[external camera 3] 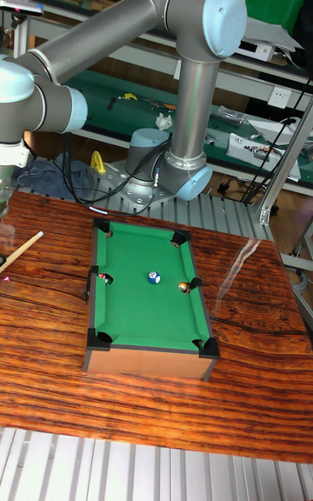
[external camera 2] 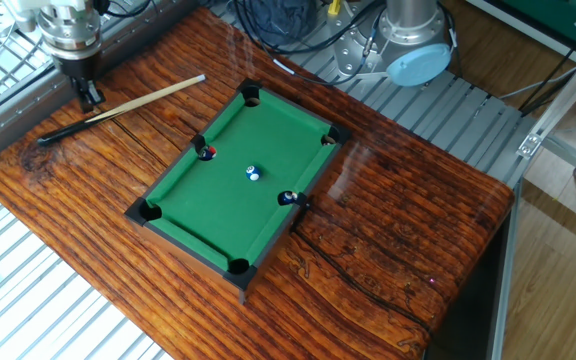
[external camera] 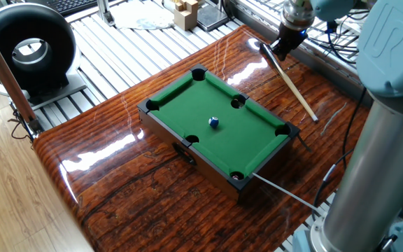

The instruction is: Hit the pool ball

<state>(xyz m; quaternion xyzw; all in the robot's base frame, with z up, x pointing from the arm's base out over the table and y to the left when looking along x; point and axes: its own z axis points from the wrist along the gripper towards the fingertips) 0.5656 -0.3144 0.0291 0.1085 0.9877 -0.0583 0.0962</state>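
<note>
The pool ball point(external camera: 214, 122) point(external camera 2: 254, 173) point(external camera 3: 154, 277) is tiny and blue with a white spot. It rests near the middle of the green felt of the mini pool table point(external camera: 240, 143) point(external camera 2: 218, 205) point(external camera 3: 143, 314). A wooden cue point(external camera: 294, 87) point(external camera 2: 133, 104) point(external camera 3: 23, 250) lies flat on the tabletop beyond the mini table. My gripper point(external camera: 280, 50) point(external camera 2: 89, 97) points down over the cue's dark end, far from the ball. Its fingers are small and dark in both fixed views, so the gap between them is unclear. It falls mostly outside the tall view.
A red ball point(external camera 2: 207, 152) and a yellowish ball point(external camera 2: 288, 198) sit at the side pockets. A thin grey rod point(external camera: 285, 197) lies off the mini table's near corner. The arm's base point(external camera 2: 413, 45) stands at the table edge. A black ring-shaped device point(external camera: 26, 43) sits beside the table.
</note>
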